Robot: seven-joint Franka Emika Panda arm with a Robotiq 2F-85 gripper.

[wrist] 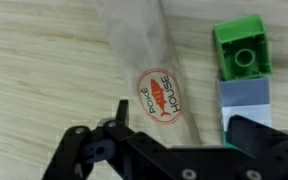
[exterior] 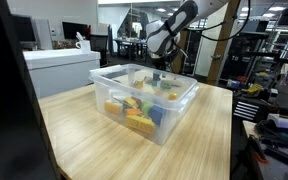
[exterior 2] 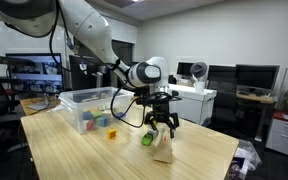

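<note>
My gripper [exterior 2: 162,124] hangs open just above the far end of the wooden table [exterior 2: 94,155]. Right under it lies a light paper bag [wrist: 149,60] printed with an orange fish logo [wrist: 156,96]; the same bag [exterior 2: 164,151] shows below the fingers in an exterior view. Beside the bag rests a green toy brick [wrist: 241,47], also seen as the green brick [exterior 2: 147,139], with a pale blue piece [wrist: 243,96] against it. In the wrist view my gripper [wrist: 184,125] straddles the bag's width, one dark fingertip [wrist: 121,108] on its left. Nothing is held.
A clear plastic bin [exterior: 184,104] with several coloured blocks stands mid-table; it is the bin [exterior 2: 72,99] in the exterior view too. A loose block [exterior 2: 111,134] lies near it. Desks, monitors [exterior 2: 254,76] and shelving surround the table. The arm [exterior: 174,24] reaches in from behind.
</note>
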